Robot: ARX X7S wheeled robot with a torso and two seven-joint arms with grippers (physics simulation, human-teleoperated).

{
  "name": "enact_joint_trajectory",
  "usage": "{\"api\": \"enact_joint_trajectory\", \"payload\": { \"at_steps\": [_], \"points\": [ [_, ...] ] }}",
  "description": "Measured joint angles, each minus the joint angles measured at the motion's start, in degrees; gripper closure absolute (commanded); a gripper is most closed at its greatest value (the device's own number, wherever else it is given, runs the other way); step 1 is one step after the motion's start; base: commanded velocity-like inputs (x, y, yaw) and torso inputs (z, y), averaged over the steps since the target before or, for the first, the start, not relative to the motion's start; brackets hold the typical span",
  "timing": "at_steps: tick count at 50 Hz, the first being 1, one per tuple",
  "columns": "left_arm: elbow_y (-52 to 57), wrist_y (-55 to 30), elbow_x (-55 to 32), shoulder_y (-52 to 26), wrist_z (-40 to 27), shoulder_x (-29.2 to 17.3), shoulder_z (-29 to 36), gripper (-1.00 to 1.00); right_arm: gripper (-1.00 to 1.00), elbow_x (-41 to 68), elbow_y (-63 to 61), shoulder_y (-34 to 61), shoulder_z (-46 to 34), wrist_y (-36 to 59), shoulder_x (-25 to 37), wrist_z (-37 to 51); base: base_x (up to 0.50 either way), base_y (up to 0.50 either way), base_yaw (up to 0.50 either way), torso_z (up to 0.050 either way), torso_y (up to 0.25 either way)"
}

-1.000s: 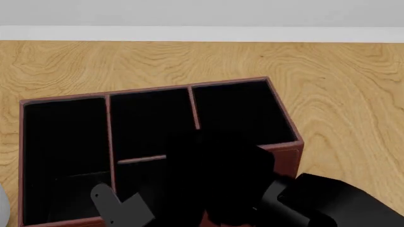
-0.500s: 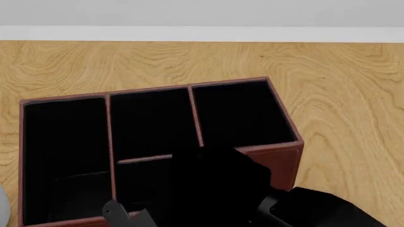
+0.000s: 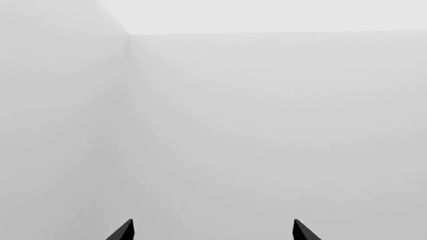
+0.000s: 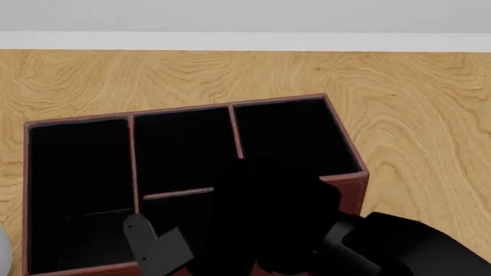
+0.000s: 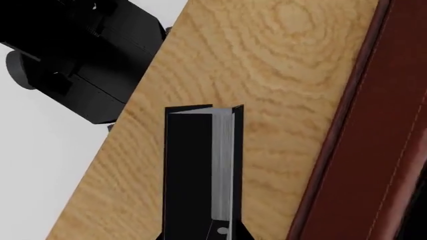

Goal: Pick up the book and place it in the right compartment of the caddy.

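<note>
The reddish-brown caddy (image 4: 344, 144) stands on the wooden table, its inside black. Its right compartment (image 4: 288, 135) is the far right well. My right gripper (image 5: 200, 233) is shut on the book (image 5: 199, 165), a black hardcover with white page edges. In the right wrist view the book juts out over the wood beside the caddy's outer wall (image 5: 373, 150). In the head view the right arm and gripper merge into one dark mass (image 4: 268, 215) over the caddy's near right part. My left gripper (image 3: 212, 231) is open, facing a blank wall with nothing between its fingertips.
The wooden table (image 4: 414, 103) extends behind and to the right of the caddy. A white object (image 4: 3, 253) shows at the left edge. A grey bracket (image 4: 157, 247) sits over the caddy's front. The robot's black body (image 5: 87, 65) lies beyond the table edge.
Half a second ago the dark mass of right arm and gripper sat lower and nearer. It has since moved up and farther over the caddy, and the grey bracket with it.
</note>
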Motion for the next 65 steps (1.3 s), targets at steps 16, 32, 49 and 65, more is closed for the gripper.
{"api": "enact_joint_trajectory", "payload": {
  "at_steps": [16,32,49,65],
  "points": [
    [0.3,-0.5,-1.0,-1.0,-0.8,-0.5,0.2,-1.00,1.00,4.6,-12.0,3.8,3.7,5.0,5.5,1.3,0.00,0.00,0.00,0.000,0.000],
    [1.3,-1.9,-2.5,-2.3,-2.1,-1.2,0.2,-1.00,1.00,9.3,-21.5,6.6,7.2,8.6,9.7,2.7,0.00,0.00,0.00,0.000,0.001],
    [1.7,-2.1,-3.3,-2.5,-2.9,-1.8,0.0,-1.00,1.00,13.4,-28.4,10.4,12.2,10.9,14.1,5.3,0.00,0.00,0.00,0.000,0.001],
    [1.5,-1.8,-3.7,-2.8,-3.5,-2.2,0.5,-1.00,1.00,16.2,-30.0,14.5,18.0,11.2,16.2,8.5,0.00,0.00,0.00,0.000,0.001]
  ]
}}
